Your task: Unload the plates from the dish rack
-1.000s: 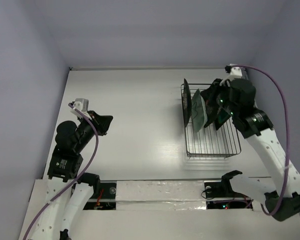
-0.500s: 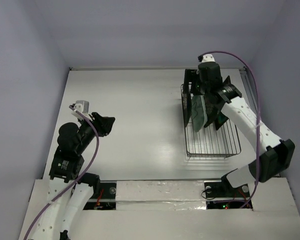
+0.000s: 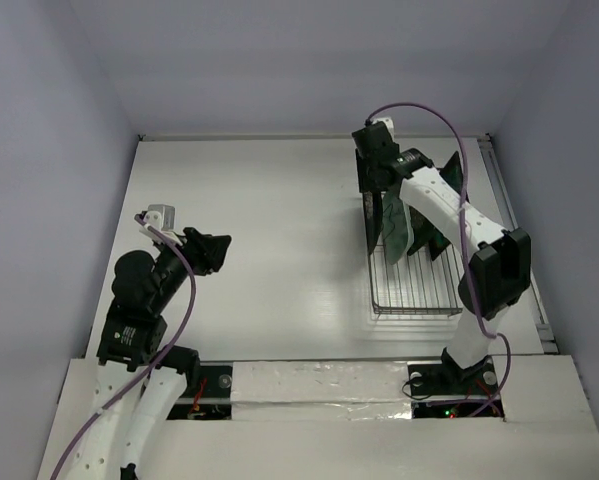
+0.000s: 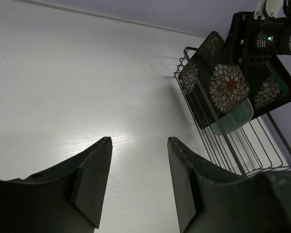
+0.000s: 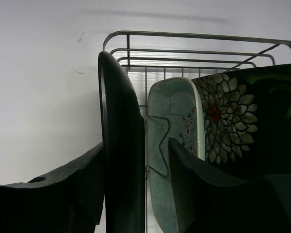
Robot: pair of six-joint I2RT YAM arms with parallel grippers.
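The wire dish rack (image 3: 424,290) stands on the right of the table with several plates upright at its far end. My right gripper (image 5: 135,145) is open and straddles the leftmost dark plate (image 5: 121,145), seen edge-on. Its left finger lies against the plate, and a gap with a wire divider shows before the right finger (image 5: 198,184). Behind stand a mint-green plate (image 5: 177,121) and a dark flower-pattern plate (image 5: 228,121). My left gripper (image 4: 138,141) hangs open and empty over bare table at the left, far from the rack (image 4: 262,145).
The rack's near half (image 3: 419,300) holds no plates. White walls close in the table at the back and both sides. The right arm (image 3: 449,215) arches over the rack, and its purple cable (image 3: 419,108) loops above.
My right arm swung from the rack's right side to its far left end, over the leftmost plate. Both grippers went from shut to open. The left arm barely moved.
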